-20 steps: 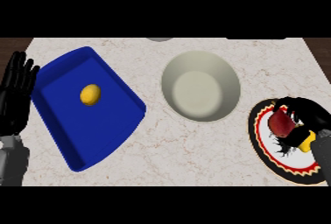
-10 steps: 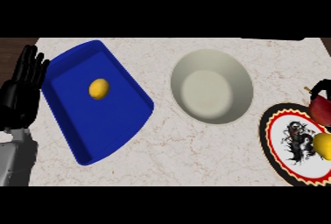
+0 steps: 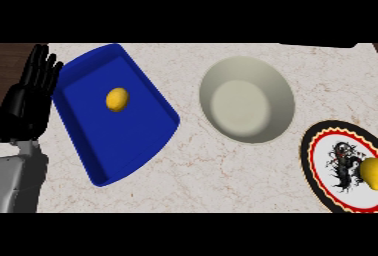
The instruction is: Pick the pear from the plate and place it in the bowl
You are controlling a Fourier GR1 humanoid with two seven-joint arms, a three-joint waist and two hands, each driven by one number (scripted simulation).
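We see an evenly and brightly lit pale marbled table (image 3: 221, 170), with no glare or blown-out patch anywhere on it. Shadows are faint: a soft dark rim hugs the lower right edge of the deep blue rectangular tray (image 3: 144, 135), and the inside of the round off-white bowl (image 3: 247, 99) shades gently from a darker upper wall to a lighter floor. The small yellow fruit (image 3: 117, 99) on the tray shows a mild highlight on top. The black left robot hand (image 3: 29, 102) reads nearly flat, with little detail. Edges look slightly soft throughout, and the round patterned plate (image 3: 325, 170) appears stretched taller than wide at the right border.
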